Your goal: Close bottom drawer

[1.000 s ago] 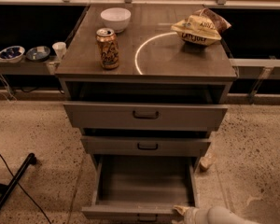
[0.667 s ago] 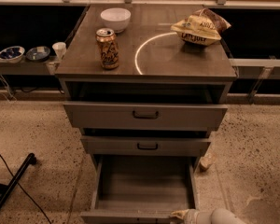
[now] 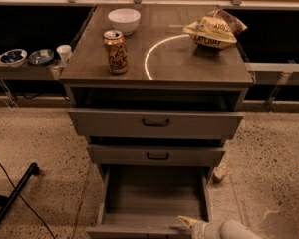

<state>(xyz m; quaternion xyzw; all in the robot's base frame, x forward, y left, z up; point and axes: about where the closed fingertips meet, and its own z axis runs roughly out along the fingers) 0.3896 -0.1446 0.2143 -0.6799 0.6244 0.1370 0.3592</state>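
Single camera, up high out front, tilted down, facing the counter (image 3: 199, 66) across its front edge toward the back edge. Near enough for all four counter corners, with floor (image 3: 269, 148) on both sides. Front of the bottom drawer (image 3: 154, 193) clipped by the lower border; gripper (image 3: 188, 223) poking in there, below the counter's front right corner.

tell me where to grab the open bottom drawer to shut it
Take the grey-brown bottom drawer by its front panel's top edge, coming from the camera side: it stands pulled far out, that edge exposed. The pale end effector sits at that edge, right of centre.
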